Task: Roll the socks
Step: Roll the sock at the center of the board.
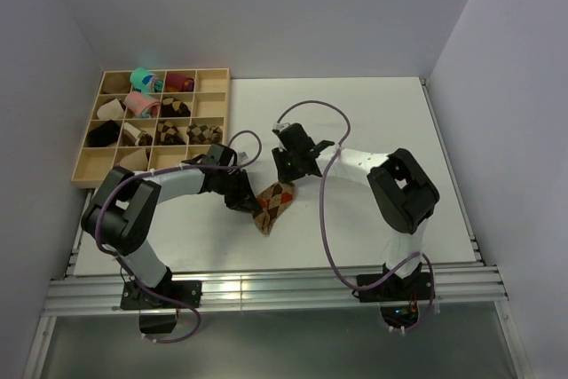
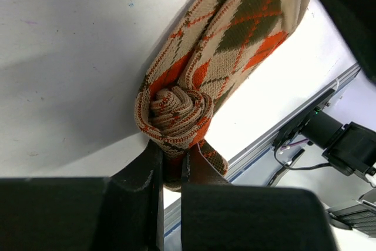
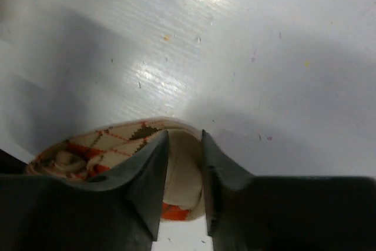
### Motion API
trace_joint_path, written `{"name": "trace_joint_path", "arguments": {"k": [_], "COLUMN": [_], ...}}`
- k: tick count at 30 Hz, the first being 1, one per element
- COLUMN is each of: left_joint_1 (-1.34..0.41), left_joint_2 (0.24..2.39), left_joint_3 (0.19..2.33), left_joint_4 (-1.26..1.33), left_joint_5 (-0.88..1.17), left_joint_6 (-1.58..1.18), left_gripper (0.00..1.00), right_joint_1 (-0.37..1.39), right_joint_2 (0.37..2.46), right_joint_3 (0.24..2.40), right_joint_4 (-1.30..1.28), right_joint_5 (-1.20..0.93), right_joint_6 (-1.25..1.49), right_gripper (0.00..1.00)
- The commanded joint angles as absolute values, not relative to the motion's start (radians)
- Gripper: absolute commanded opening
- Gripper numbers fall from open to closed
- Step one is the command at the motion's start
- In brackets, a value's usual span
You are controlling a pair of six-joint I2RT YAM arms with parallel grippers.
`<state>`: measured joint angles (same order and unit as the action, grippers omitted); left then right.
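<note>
Two arms are showing in the top view, each carrying one gripper: the left gripper (image 1: 247, 200) and the right gripper (image 1: 286, 169). One bundle of tan argyle socks (image 1: 275, 203) is showing mid-frame. At upper left, one wooden tray (image 1: 209, 72) is holding one teal roll (image 1: 145, 80), one pink roll (image 1: 140, 104), one maroon roll (image 1: 180, 83) and several brown-and-cream rolls (image 1: 169, 133), too small for counting.
</note>
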<state>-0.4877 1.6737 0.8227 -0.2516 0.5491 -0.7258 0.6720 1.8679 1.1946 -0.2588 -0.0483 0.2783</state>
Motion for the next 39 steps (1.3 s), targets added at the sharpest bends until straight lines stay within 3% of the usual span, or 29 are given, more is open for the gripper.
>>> {"name": "trace_joint_path", "arguments": {"k": [1, 3, 10, 15, 21, 32, 39], "left_joint_1": [-0.497, -0.497, -0.497, -0.497, -0.497, -0.497, -0.497], "left_joint_2": [1.724, 1.733, 1.782, 1.816, 1.832, 1.835, 1.848], "left_joint_3": [0.824, 0.836, 0.885, 0.925, 0.956, 0.977, 0.989], "left_joint_4": [-0.360, -0.362, -0.396, -0.448, -0.485, -0.508, -0.523], "left_joint_5": [0.468, 0.460, 0.433, 0.428, 0.417, 0.400, 0.405], "left_joint_6": [-0.733, -0.758, -0.822, -0.801, -0.785, -0.775, -0.761], "left_gripper": [0.01, 0.01, 0.01, 0.01, 0.01, 0.01, 0.01], "right_joint_1": [0.681, 0.698, 0.882, 1.066, 1.158, 1.238, 1.262], "right_joint_2": [1.751, 1.691, 1.427, 1.434, 1.529, 1.698, 1.788], "right_joint_3": [1.154, 1.105, 0.927, 0.887, 0.894, 0.942, 0.931], "right_joint_4": [-0.190, -0.167, -0.060, -0.023, -0.003, -0.029, -0.041], "right_joint_5": [-0.081, -0.077, 0.041, 0.116, 0.248, 0.391, 0.457], "right_joint_6": [0.262, 0.250, 0.155, 0.104, 0.041, -0.022, -0.020], "right_gripper": [0.39, 0.53, 0.57, 0.63, 0.69, 0.67, 0.56]}}
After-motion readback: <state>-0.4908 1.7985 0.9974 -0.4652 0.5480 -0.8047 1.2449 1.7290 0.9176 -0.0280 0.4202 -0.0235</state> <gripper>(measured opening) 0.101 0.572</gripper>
